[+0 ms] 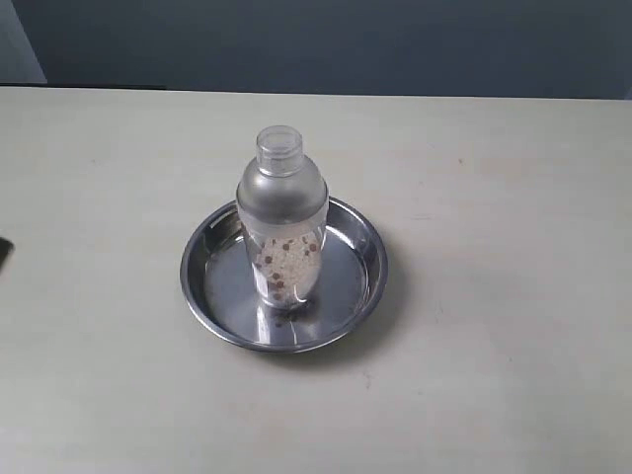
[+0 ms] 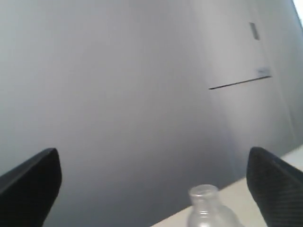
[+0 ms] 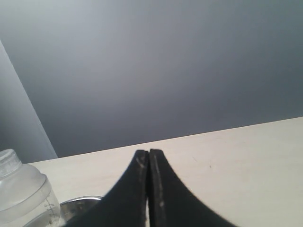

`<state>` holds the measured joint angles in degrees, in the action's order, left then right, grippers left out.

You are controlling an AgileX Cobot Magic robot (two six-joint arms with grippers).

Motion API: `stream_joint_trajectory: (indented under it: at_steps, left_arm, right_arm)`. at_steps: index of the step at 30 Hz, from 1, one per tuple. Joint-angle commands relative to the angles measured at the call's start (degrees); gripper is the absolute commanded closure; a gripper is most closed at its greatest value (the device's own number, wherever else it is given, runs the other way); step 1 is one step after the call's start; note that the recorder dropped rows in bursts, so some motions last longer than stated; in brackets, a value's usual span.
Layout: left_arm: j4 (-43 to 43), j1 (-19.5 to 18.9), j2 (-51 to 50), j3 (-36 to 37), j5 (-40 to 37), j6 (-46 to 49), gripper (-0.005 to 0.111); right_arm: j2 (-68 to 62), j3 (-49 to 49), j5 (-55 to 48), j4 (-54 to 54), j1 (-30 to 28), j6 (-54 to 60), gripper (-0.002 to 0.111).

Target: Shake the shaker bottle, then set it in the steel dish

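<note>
The clear shaker bottle [image 1: 281, 217] stands upright in the middle of the round steel dish [image 1: 341, 321], whitish grains with dark specks in its lower half. Of my two grippers, only the left one's tip shows in the exterior view. In the left wrist view my left gripper [image 2: 154, 184] is open, its two black fingers far apart, and the bottle's cap [image 2: 203, 194] shows low between them, some way off. In the right wrist view my right gripper [image 3: 148, 153] is shut with nothing in it; the bottle [image 3: 21, 191] and a bit of the dish rim [image 3: 83, 201] lie off to one side.
The dish sits near the centre of a pale beige table [image 1: 494, 197]. A dark grey wall [image 1: 346, 39] runs behind the table's far edge. The dark tip of my left gripper touches the left border of the exterior view.
</note>
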<state>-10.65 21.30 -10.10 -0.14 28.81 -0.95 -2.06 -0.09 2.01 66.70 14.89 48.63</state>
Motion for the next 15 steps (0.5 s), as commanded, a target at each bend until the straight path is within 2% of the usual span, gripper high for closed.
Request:
stream_joint_trajectory:
  at_steps: [1, 3, 5, 7, 9, 12, 14, 15]
  left_arm:
    - [21.5, -6.3, 6.4, 0.1, -1.7, 13.5, 0.002]
    - [25.8, -8.1, 7.4, 0.1, -0.1, 15.2, 0.002]
    - [26.4, -8.7, 7.9, 0.1, 0.2, 14.8, 0.002]
    - [23.5, -8.7, 7.9, 0.1, -3.3, 12.2, 0.004]
    - [24.8, -8.7, 7.9, 0.1, -7.0, 10.5, 0.010]
    - [37.1, -8.9, 7.9, 0.1, -8.9, 20.7, 0.028]
    - [47.1, -9.3, 7.9, 0.1, -7.4, 29.3, 0.046]
    - [49.2, -9.3, 7.9, 0.1, -6.8, 31.5, 0.054]
  right_arm:
    - [0.2, 0.1, -0.1, 0.0, -0.1, 0.2, 0.109]
    - [0.2, 0.1, -0.1, 0.0, -0.1, 0.2, 0.109]
    - [0.2, 0.1, -0.1, 0.0, -0.1, 0.2, 0.109]
    - [0.2, 0.1, -0.1, 0.0, -0.1, 0.2, 0.109]
    - [0.2, 0.1, -0.1, 0.0, -0.1, 0.2, 0.109]
    - [0.2, 0.1, -0.1, 0.0, -0.1, 0.2, 0.109]
    - [0.2, 0.1, -0.1, 0.0, -0.1, 0.2, 0.109]
    - [0.2, 0.1, -0.1, 0.0, -0.1, 0.2, 0.109]
